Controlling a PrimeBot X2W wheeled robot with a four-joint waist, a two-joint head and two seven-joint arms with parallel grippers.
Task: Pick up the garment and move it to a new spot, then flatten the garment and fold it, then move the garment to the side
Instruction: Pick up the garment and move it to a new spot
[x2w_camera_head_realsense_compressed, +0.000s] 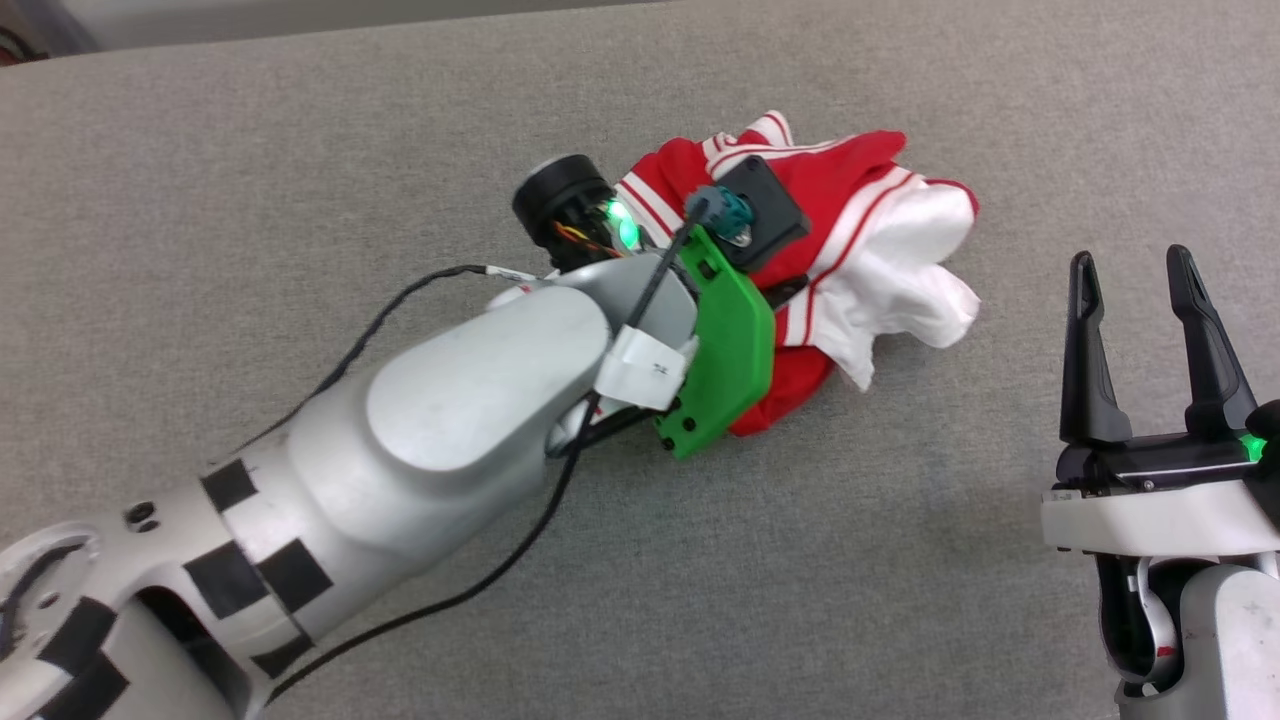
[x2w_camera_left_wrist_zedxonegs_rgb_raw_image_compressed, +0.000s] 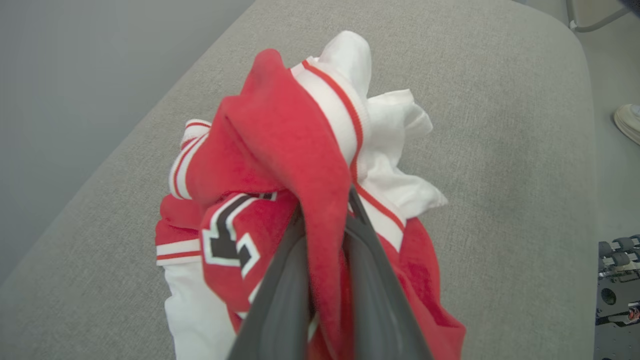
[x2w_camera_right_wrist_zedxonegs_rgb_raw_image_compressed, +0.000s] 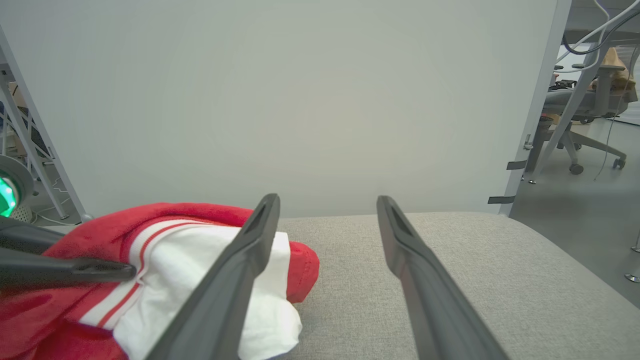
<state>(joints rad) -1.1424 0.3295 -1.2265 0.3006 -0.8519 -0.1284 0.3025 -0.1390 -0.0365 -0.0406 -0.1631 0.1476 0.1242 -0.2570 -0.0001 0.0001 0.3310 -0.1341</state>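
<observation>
The left tool (x2w_camera_left_wrist_zedxonegs_rgb_raw_image_compressed: 325, 210), on the pale forearm reaching in from 8 o'clock of the head view, is clamped on a raised fold of the red jersey T-shirt (x2w_camera_left_wrist_zedxonegs_rgb_raw_image_compressed: 280, 130) with white short sleeves and red-and-white striped trim. Its two dark fingers pinch the red cloth between them. In the head view the T-shirt sits a little past centre toward 1 o'clock. It is a crumpled heap, seen against the grey fabric-covered counter (x2w_camera_head_realsense_compressed: 700, 560), with black lettering partly showing among the folds. At 4 o'clock the right tool (x2w_camera_head_realsense_compressed: 1130, 258) has its fingers spread with nothing between them, near the heap's white sleeve but apart from it. By my reading the task is barely begun: the grasp for the pick-up is made, but whether the heap is clear of the counter I can't tell. Carrying it to a new spot, flattening it, folding it and setting it aside are all left to do.
</observation>
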